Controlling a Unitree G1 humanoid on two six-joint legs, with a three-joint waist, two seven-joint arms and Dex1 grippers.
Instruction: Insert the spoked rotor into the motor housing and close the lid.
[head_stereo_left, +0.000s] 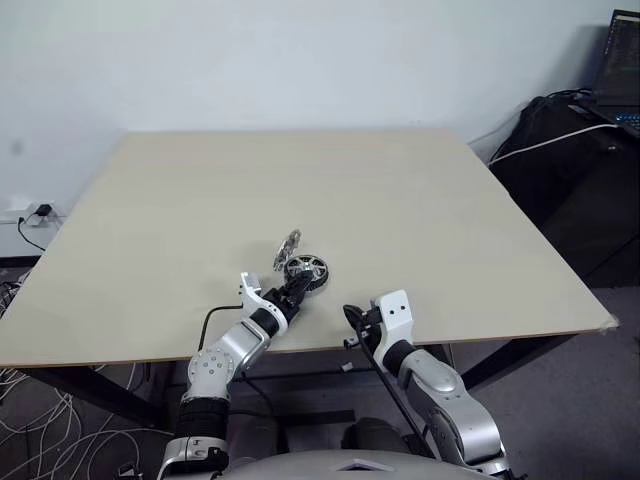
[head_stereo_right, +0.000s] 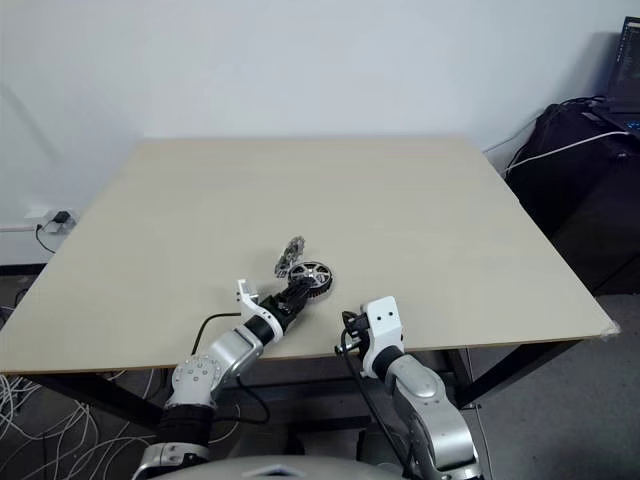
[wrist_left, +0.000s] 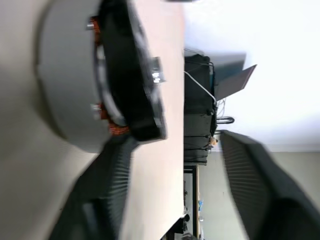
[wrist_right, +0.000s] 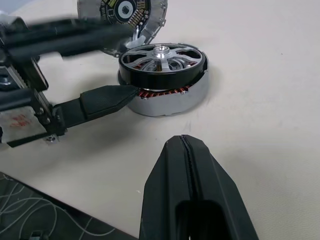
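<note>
My left claw (wrist_right: 107, 65) is apart around the spoked rotor (wrist_right: 162, 59), not yet fully seated in the motor housing (wrist_right: 170, 97). My right claw (wrist_right: 186, 150) is together, just waiting. The lid (wrist_right: 122, 20) leans close by, ready to go on.

Light wood table (head_stereo_left: 420, 220) on dark legs, pushed up to a plain white wall (head_stereo_left: 300, 60). Black bag (head_stereo_left: 560, 150) on the floor off the table's far right corner, white cable (head_stereo_left: 545, 143) draped over it. Laptop (head_stereo_left: 622, 70) with lit screen at the right edge above the bag. Wall socket with plug (head_stereo_left: 35, 213) far left, loose cables (head_stereo_left: 40, 425) on the floor below.
</note>
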